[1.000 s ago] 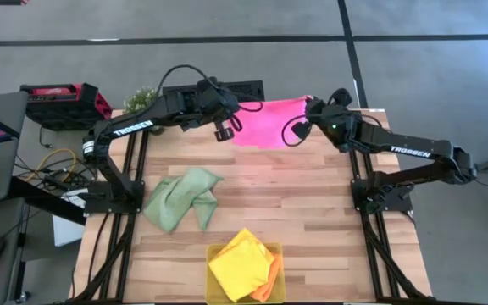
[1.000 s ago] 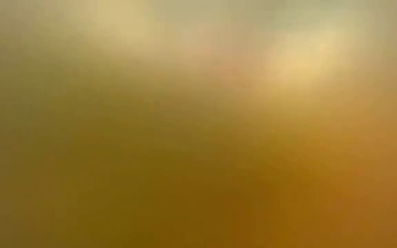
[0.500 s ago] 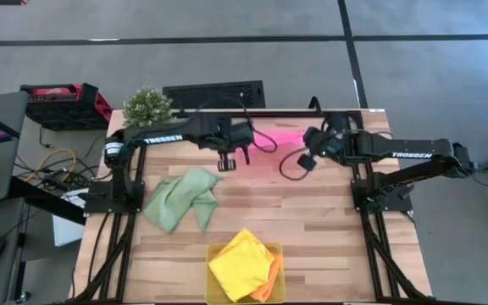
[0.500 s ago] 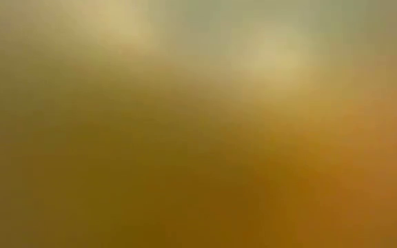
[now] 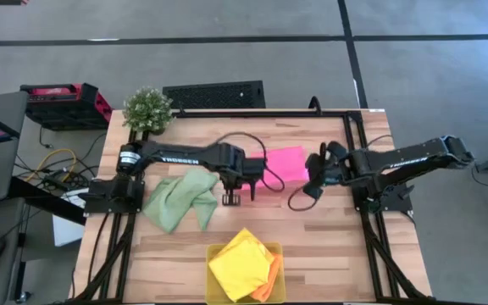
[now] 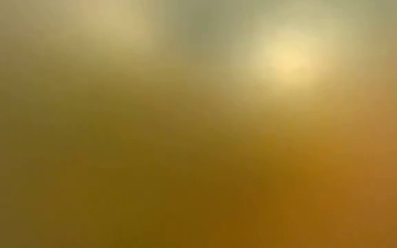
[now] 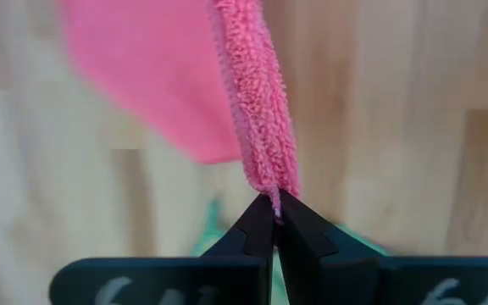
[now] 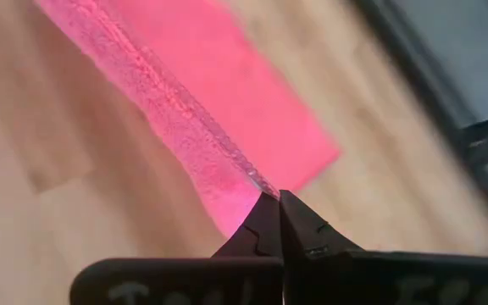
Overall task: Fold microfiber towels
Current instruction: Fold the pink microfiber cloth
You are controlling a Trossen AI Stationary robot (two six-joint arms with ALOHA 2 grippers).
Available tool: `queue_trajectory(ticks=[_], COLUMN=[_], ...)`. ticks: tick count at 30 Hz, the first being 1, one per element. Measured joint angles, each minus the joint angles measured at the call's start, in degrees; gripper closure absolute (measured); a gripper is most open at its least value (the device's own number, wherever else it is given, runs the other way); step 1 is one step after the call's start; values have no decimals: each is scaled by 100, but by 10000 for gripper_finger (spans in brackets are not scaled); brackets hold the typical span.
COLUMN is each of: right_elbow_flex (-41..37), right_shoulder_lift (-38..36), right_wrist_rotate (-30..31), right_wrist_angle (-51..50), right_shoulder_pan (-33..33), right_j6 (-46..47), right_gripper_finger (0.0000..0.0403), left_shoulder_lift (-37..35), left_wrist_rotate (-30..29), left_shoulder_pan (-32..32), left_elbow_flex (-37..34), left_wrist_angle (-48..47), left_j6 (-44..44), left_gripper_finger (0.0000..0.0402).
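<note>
The hot pink towel (image 5: 282, 163) is over the middle of the wooden table (image 5: 337, 246), held between both grippers. My left gripper (image 5: 255, 176) is shut on its left side and my right gripper (image 5: 310, 172) is shut on its right side. The pale green towel (image 5: 180, 199) lies crumpled on the table to the left of them. The yellow towel (image 5: 241, 263) and the orange towel (image 5: 271, 278) lie in the translucent yellow tray (image 5: 213, 251) at the near edge. The low view shows only a yellow-brown blur. My left gripper pinches a corner of the pink towel (image 7: 273, 191) between its two fingertips, coming from above and pointing down. The towel's thick edge (image 7: 257, 102) runs away from the fingers. My right gripper pinches another corner (image 8: 257, 190) between its fingertips, slanting down from the table's right side. The hemmed edge (image 8: 151, 89) runs straight away from the fingers. I cannot tell whether the towel's far part touches the table.
A small potted plant (image 5: 148, 108) stands at the far left corner. A dark grille (image 5: 214, 93) lies beyond the far edge. Bare wood shows between the pink towel and the tray, and at the near right.
Both grippers have come down and toward the near edge, from the far edge to the table's middle, staying shut. The left gripper has tipped until it points down. The pink towel has travelled with them and shows a smaller patch than before.
</note>
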Motion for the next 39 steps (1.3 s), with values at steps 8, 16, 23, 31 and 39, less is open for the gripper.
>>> queue_trajectory(ticks=[8, 16, 23, 31, 39], right_elbow_flex=[-620, -746, -750, -745, -741], right_shoulder_lift=[59, 72, 114, 685, 1243], right_wrist_rotate=[-737, -781, -270, 82, 143], right_wrist_angle=[153, 171, 174, 416, 1319], right_shoulder_pan=[821, 1041, 405, -522, -1241], right_j6=[1091, 1291, 1242, 762, -340], right_gripper_finger=[401, 401, 400, 400, 400], left_shoulder_lift=[674, 811, 811, 854, 1097], left_wrist_rotate=[408, 307, -595, -732, -722], left_shoulder_pan=[-444, -553, -283, 161, 486], left_elbow_flex=[-2, -7, -9, 4, -15], left_wrist_angle=[286, 517, 493, 530, 440], left_j6=[28, -296, -866, -1255, -1203], left_gripper_finger=[401, 401, 401, 401, 401])
